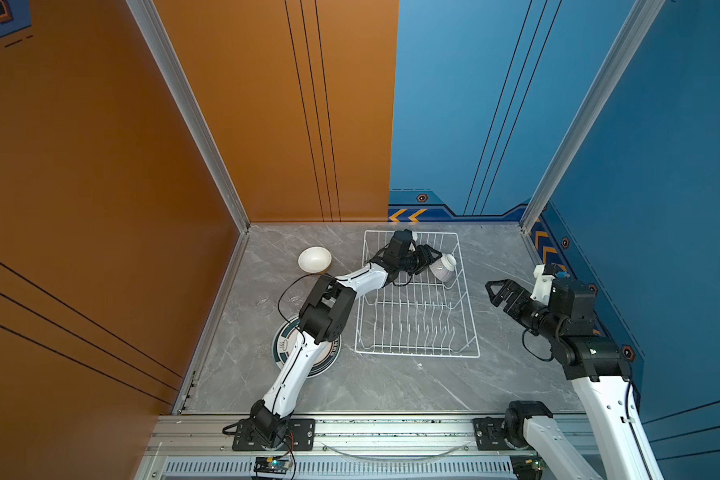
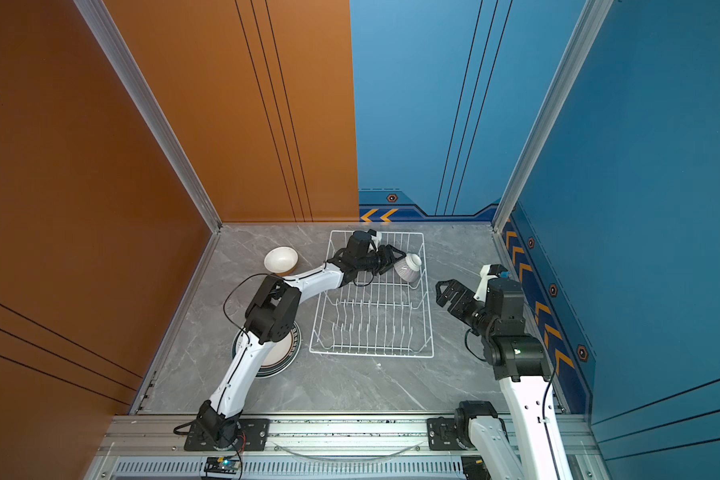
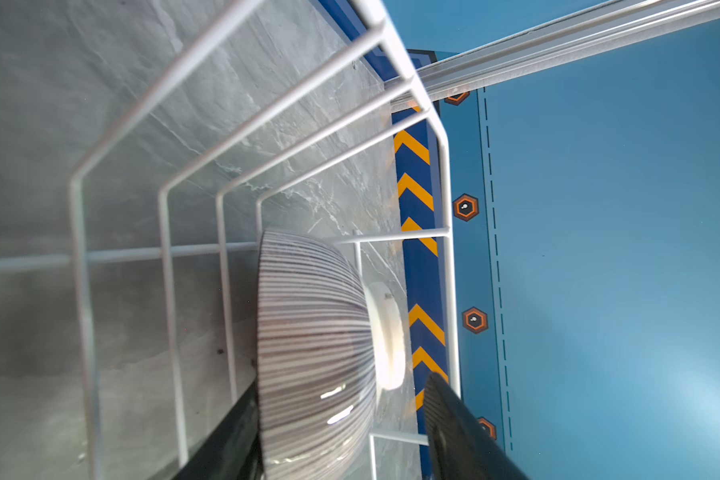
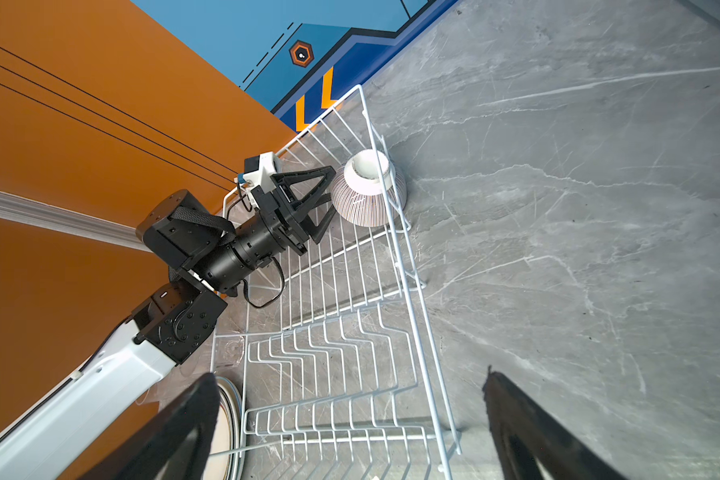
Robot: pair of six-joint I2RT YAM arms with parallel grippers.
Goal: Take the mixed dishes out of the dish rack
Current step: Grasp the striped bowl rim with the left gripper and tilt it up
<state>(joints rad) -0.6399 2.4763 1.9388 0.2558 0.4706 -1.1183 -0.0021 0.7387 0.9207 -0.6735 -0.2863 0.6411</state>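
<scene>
My left gripper (image 1: 433, 259) is reached into the far right corner of the rack (image 1: 412, 316). There the ribbed bowl (image 1: 443, 268) lies tipped over against the rack's right side wall. Its white foot points up and outward, and its mouth is turned down toward my left gripper.

From the left wrist view the bowl (image 3: 312, 332) sits between my two fingers. One finger (image 3: 229, 432) is just beside its rim, while the other (image 3: 454, 428) stands past the foot with a sliver of gap showing. So the fingers are apart, straddling the bowl, and I see no firm clamp on it.

The right wrist view shows the same from the side, with the left gripper (image 4: 329, 193) at the bowl (image 4: 368, 195) and the rack's top wire crossing the foot.

My right gripper (image 1: 491, 293) hangs over the surface (image 1: 391, 386) just right of the rack, fingers spread wide and holding nothing.

Left of the rack, on the surface, I see the other bowl (image 1: 314, 259) upright and white inside. Two faint clear cups (image 1: 263, 300) stand nearer me. The striped plates (image 1: 281, 347) lie partly hidden under my left arm.
</scene>
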